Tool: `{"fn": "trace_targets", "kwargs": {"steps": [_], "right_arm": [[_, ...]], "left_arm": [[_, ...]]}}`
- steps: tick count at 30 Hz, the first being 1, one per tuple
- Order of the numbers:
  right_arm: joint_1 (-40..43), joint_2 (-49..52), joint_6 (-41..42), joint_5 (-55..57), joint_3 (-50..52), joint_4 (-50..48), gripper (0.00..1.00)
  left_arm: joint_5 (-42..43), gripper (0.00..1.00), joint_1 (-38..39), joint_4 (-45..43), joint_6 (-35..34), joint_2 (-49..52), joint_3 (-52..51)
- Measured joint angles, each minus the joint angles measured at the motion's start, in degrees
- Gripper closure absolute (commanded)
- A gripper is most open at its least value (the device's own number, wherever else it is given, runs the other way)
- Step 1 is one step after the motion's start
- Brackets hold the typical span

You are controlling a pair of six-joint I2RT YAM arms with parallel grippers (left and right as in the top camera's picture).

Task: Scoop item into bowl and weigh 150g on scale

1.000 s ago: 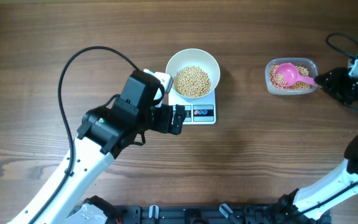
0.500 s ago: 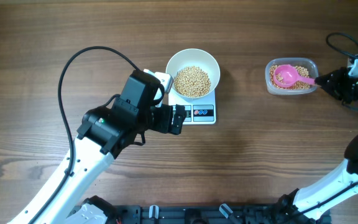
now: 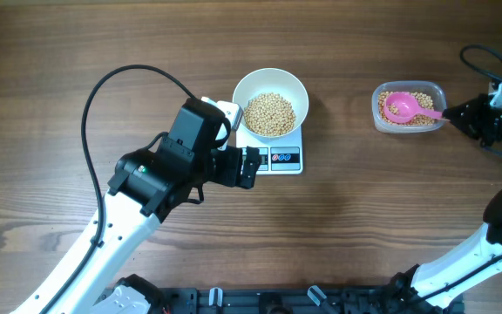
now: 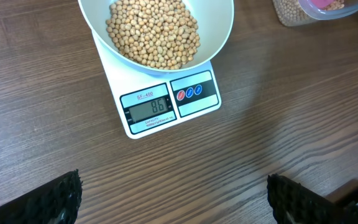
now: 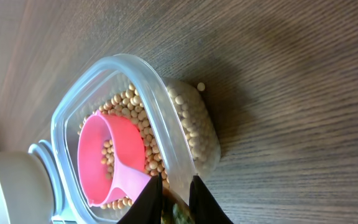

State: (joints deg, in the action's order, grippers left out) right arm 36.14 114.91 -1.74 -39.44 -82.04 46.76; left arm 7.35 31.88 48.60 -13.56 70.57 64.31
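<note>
the white bowl (image 3: 270, 102) sits on the scale (image 3: 282, 159) near the middle of the worktop (image 3: 356, 227), holding a heap of soybeans (image 3: 271, 114) that covers its bottom. in the left wrist view the scale's display (image 4: 149, 107) reads 86, beside three round buttons.

the left gripper (image 3: 253, 166) hangs just in front of the scale with its jaws spread wide and nothing between them; its dark fingers (image 4: 59, 200) show only at the bottom corners of the wrist view.

well to the right stands a clear plastic tub (image 3: 378, 112) with more soybeans and a pink scoop (image 3: 401, 105) lying in it, bowl up, a few beans inside. the right gripper (image 5: 174, 186) is at the tub's right edge, its jaws drawn together on the scoop's handle. one stray bean (image 5: 200, 86) lies on the worktop just beside the tub.
</note>
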Motion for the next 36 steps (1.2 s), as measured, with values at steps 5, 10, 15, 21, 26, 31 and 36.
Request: {"fn": "trace_targets", "kwargs": {"steps": [5, 10, 15, 21, 26, 31, 36], "right_arm": [[0.09, 0.0, 0.26, -1.09, -0.81, 0.79, 0.89], [0.26, 0.0, 0.42, -2.8, -1.36, 1.14, 0.89], [0.04, 0.0, 0.42, -4.28, -1.38, 1.75, 0.89], [0.04, 0.0, 0.42, -6.05, -1.38, 1.84, 0.94], [0.04, 0.0, 0.61, -9.16, -1.38, 1.68, 0.96], [0.04, 0.0, 0.61, -10.32, -1.38, 1.6, 0.96], [0.04, 0.0, 0.42, -11.76, -1.38, 1.55, 0.96]], "left_arm": [[0.0, 0.0, 0.0, 0.02, 0.0, 0.0, 0.0], [0.0, 0.0, 0.0, 0.0, 0.0, 0.0, 0.0], [0.0, 0.0, 0.0, 0.0, 0.0, 0.0, 0.0], [0.0, 0.0, 0.0, 0.0, 0.0, 0.0, 0.0], [0.0, 0.0, 0.0, 0.0, 0.0, 0.0, 0.0], [0.0, 0.0, 0.0, 0.0, 0.0, 0.0, 0.0], [0.0, 0.0, 0.0, 0.0, 0.0, 0.0, 0.0]]}}
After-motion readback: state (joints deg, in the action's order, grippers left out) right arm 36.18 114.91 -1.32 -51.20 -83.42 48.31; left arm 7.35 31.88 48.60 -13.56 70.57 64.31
